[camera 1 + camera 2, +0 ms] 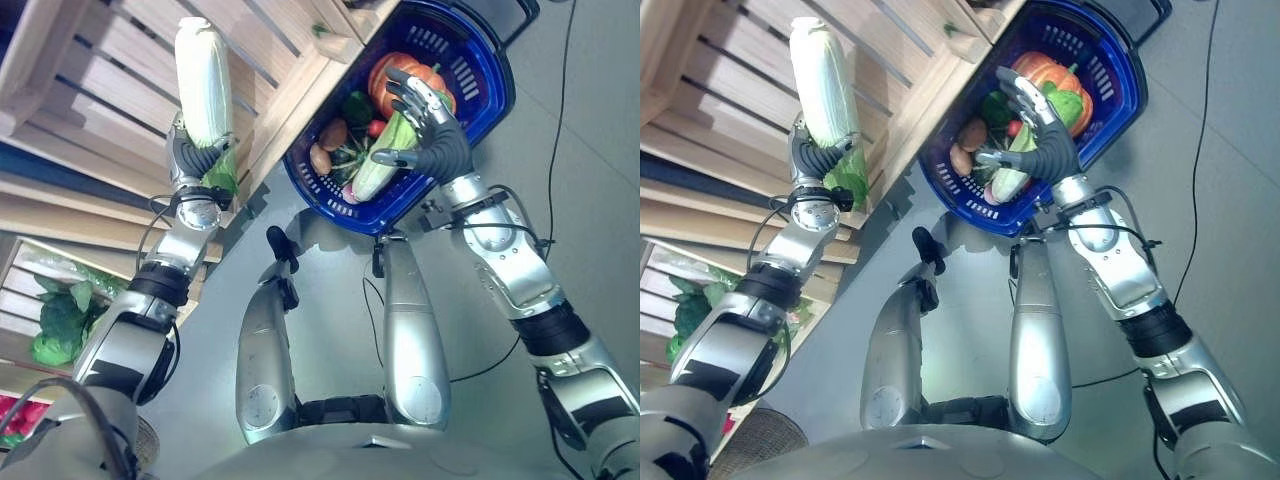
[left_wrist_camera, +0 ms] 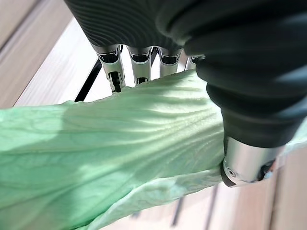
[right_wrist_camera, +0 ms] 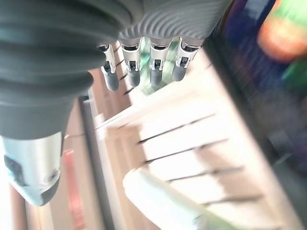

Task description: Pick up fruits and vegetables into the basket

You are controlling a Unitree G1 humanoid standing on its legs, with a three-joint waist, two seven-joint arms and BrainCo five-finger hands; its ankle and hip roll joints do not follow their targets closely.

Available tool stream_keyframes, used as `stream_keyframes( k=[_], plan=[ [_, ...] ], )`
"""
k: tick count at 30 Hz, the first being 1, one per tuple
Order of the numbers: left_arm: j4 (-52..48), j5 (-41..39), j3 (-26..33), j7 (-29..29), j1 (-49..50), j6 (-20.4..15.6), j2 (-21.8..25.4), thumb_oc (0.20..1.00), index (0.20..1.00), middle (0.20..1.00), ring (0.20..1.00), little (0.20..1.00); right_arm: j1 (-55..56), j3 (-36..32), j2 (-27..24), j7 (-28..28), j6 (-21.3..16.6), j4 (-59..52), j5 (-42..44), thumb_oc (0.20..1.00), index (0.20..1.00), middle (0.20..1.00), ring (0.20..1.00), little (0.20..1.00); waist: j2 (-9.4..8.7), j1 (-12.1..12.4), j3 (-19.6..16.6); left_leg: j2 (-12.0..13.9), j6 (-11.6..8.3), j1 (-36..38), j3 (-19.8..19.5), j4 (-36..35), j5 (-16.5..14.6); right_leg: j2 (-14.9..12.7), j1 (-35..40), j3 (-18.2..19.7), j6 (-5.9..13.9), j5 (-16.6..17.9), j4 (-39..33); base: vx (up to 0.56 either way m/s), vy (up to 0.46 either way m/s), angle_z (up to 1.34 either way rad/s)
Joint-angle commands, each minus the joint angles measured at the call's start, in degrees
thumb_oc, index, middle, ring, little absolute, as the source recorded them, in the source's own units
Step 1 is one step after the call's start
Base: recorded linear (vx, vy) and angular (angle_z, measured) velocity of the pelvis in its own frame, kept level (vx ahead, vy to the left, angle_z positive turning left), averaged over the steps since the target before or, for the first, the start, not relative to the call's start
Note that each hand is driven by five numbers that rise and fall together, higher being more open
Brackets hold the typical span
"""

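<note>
Napa cabbage held upright, long axis vertical in the eye views, leafy green end down inside the left robot hand, pale end pointing up against the wooden slatted shelf. Fingers clenched round its lower part. Right robot hand released, fingers spread above blue basket holding pumpkin, another cabbage.
</note>
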Motion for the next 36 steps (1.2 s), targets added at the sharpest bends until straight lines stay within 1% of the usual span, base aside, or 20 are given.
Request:
stream_keyframes(
  k=[1, 2, 3, 6, 9, 11, 15, 16, 20, 22, 23, 25, 26, 30, 33, 35, 36],
  plan=[
    [-7.0, 6.0, 2.9, 3.4, 0.3, -4.1, 2.5, 0.2, 0.2, 0.2, 0.2, 0.2, -0.9, 1.4, 4.4, -2.8, -0.6, -5.5, 5.1, 1.0, 1.0, 1.0, 1.0, 1.0, -2.75, 0.6, -2.4, -2.4, 2.65, -1.7, 1.2, 4.4, -2.3, -0.5, 6.1, -2.7, 1.69, -0.2, -4.5, 0.01, -0.073, 0.17],
    [-7.7, 6.8, 2.9, 3.6, 0.2, -4.3, 2.5, 0.2, 0.2, 0.2, 0.2, 0.2, -1.2, 1.6, 4.9, -3.3, -0.4, -5.4, 5.4, 1.0, 1.0, 1.0, 1.0, 1.0, -2.88, 0.8, -2.4, -2.5, 2.72, -1.5, 1.1, 4.4, -2.4, -0.5, 6.5, -2.9, 1.68, -0.2, -4.5, 0.01, -0.075, 0.2],
    [-8.7, 9.4, 2.8, 4.3, 0.0, -4.5, 2.5, 0.2, 0.2, 0.2, 0.2, 0.2, -1.8, 1.9, 6.0, -4.4, -0.3, -5.2, 6.3, 1.0, 1.0, 1.0, 1.0, 1.0, -3.19, 1.2, -2.4, -2.5, 2.87, -1.1, 0.9, 4.5, -2.5, -0.4, 7.0, -3.1, 1.65, -0.2, -4.5, 0.01, -0.063, 0.17],
    [-11.4, 13.7, 1.9, 4.7, -1.0, -4.2, 3.1, 0.2, 0.2, 0.2, 0.2, 0.2, -3.2, 3.0, 7.9, -5.9, -0.5, -4.9, 8.4, 1.0, 1.0, 1.0, 1.0, 1.0, -3.87, 2.1, -2.4, -2.5, 3.12, -0.5, 0.5, 4.8, -2.9, -0.4, 8.2, -3.5, 1.61, -0.3, -4.6, 0.02, -0.092, 0.14],
    [-14.3, 21.4, -0.2, 5.2, -2.4, -4.5, 4.0, 0.2, 0.2, 0.2, 0.2, 0.2, -5.3, 4.9, 10.3, -6.6, -0.8, -4.3, 13.7, 1.0, 1.0, 1.0, 1.0, 1.0, -4.66, 3.4, -2.4, -2.6, 3.43, 0.1, -0.3, 5.7, -3.5, -0.5, 9.8, -4.4, 1.79, -0.3, -4.5, 0.02, -0.09, 0.13],
    [-14.7, 22.8, -1.4, 5.2, -3.2, -4.1, 4.3, 0.2, 0.2, 0.2, 0.2, 0.2, -6.2, 5.5, 10.8, -7.4, -0.9, -3.8, 15.1, 1.0, 1.0, 1.0, 1.0, 1.0, -4.83, 3.7, -2.4, -2.6, 3.49, 0.3, -0.5, 5.9, -3.6, -0.5, 10.2, -4.5, 1.86, -0.3, -4.5, 0.01, -0.061, 0.11],
    [-15.0, 25.8, -4.4, 4.8, -4.5, -3.2, 4.3, 0.2, 0.2, 0.2, 0.2, 0.2, -7.5, 6.8, 12.5, -11.9, -2.4, -1.9, 15.8, 1.0, 1.0, 1.0, 1.0, 1.0, -5.43, 4.4, -2.4, -2.6, 3.79, 1.4, -1.0, 6.1, -3.9, -0.4, 11.6, -5.0, 2.12, -0.1, -4.7, 0.02, -0.056, 0.08],
    [-15.0, 27.7, -5.0, 5.2, -4.7, -2.9, 4.2, 0.2, 0.2, 0.2, 0.2, 0.2, -7.6, 7.0, 12.6, -13.2, -2.8, -1.5, 15.5, 1.0, 1.0, 1.0, 1.0, 1.0, -5.57, 4.5, -2.4, -2.5, 3.82, 1.5, -1.1, 6.1, -4.0, -0.4, 11.8, -5.1, 2.19, 0.0, -4.8, 0.02, -0.04, 0.09],
    [-16.4, 32.9, -7.4, 5.8, -5.2, -0.8, 3.9, 0.2, 0.2, 0.2, 0.2, 0.2, -8.0, 6.8, 13.2, -17.1, -4.2, 0.7, 16.3, 1.0, 1.0, 1.0, 1.0, 1.0, -6.1, 4.6, -2.4, -2.4, 3.98, 2.1, -1.1, 5.7, -3.7, -0.3, 12.6, -5.3, 2.29, 0.8, -5.9, 0.0, -0.017, 0.05],
    [-17.3, 35.9, -9.0, 6.1, -5.7, 0.6, 3.6, 0.2, 0.2, 0.2, 0.2, 0.2, -7.5, 6.8, 13.7, -19.0, -5.9, 1.9, 16.9, 1.0, 1.0, 1.0, 1.0, 1.0, -6.42, 4.5, -2.4, -2.3, 3.89, 2.7, -1.2, 5.9, -4.3, -0.4, 13.4, -5.4, 2.53, 0.4, -5.9, 0.02, -0.009, 0.0],
    [-17.3, 36.0, -9.1, 6.1, -5.8, 0.7, 3.6, 0.2, 0.2, 0.2, 0.2, 0.2, -7.6, 6.7, 13.7, -19.1, -6.0, 1.9, 16.9, 1.0, 1.0, 1.0, 1.0, 1.0, -6.43, 4.5, -2.4, -2.3, 3.96, 2.5, -1.1, 5.6, -3.9, -0.3, 13.2, -5.4, 2.47, 0.8, -6.2, 0.0, 0.0, 0.0],
    [-17.7, 37.2, -10.0, 5.6, -6.1, 1.6, 3.3, 0.2, 0.2, 0.2, 0.2, 0.2, -7.3, 6.5, 14.1, -19.7, -6.3, 2.2, 17.1, 1.0, 1.0, 1.0, 1.0, 1.0, -6.54, 4.5, -2.4, -2.4, 3.86, 2.8, -1.2, 5.9, -4.4, -0.4, 13.7, -5.3, 2.64, 0.4, -6.1, 0.0, 0.0, 0.0],
    [-18.1, 39.0, -10.5, 5.3, -6.5, 2.5, 3.1, 0.2, 0.2, 0.2, 0.2, 0.2, -7.4, 6.4, 14.3, -20.4, -6.6, 2.5, 17.0, 1.0, 1.0, 1.0, 1.0, 1.0, -6.59, 4.4, -2.4, -2.5, 3.93, 2.4, -1.3, 5.8, -4.0, -0.4, 13.4, -5.3, 2.61, 1.0, -6.5, 0.0, 0.0, 0.0],
    [-18.6, 44.0, -13.1, 4.4, -6.9, 5.9, 2.7, 0.2, 0.2, 0.2, 0.2, 0.2, -7.6, 6.5, 14.6, -23.1, -7.4, 3.5, 17.1, 1.0, 1.0, 1.0, 1.0, 1.0, -6.67, 4.5, -2.4, -2.6, 3.98, 2.7, -1.4, 6.0, -4.3, -0.6, 13.8, -5.4, 2.74, 1.0, -6.5, 0.0, 0.0, 0.0],
    [-19.0, 48.3, -14.7, 5.8, -7.0, 8.1, 2.8, 0.2, 0.2, 0.2, 0.2, 0.2, -7.7, 6.6, 14.8, -25.7, -7.9, 4.3, 17.9, 1.0, 1.0, 1.0, 1.0, 1.0, -6.71, 4.5, -2.4, -2.5, 3.93, 3.0, -1.3, 6.0, -4.4, -0.8, 14.2, -5.4, 2.84, 1.1, -6.8, 0.0, 0.0, 0.0],
    [-19.3, 49.9, -15.3, 6.4, -6.9, 9.3, 2.6, 0.2, 0.2, 0.2, 0.2, 0.2, -7.5, 6.6, 15.0, -26.6, -8.4, 4.9, 18.8, 1.0, 1.0, 1.0, 1.0, 1.0, -6.78, 4.5, -2.4, -2.4, 3.91, 3.3, -1.3, 5.8, -4.4, -0.9, 14.6, -5.4, 2.91, 1.2, -7.1, 0.0, 0.0, 0.0],
    [-19.3, 49.9, -15.3, 6.4, -6.9, 9.3, 2.6, 0.2, 0.2, 0.2, 0.2, 0.2, -7.5, 6.6, 15.0, -26.6, -8.4, 4.9, 18.8, 1.0, 1.0, 1.0, 1.0, 1.0, -6.78, 4.5, -2.4, -2.4, 3.91, 3.3, -1.3, 5.8, -4.4, -0.9, 14.6, -5.4, 2.91, 1.2, -7.1, 0.0, 0.0, 0.0]
  ],
)
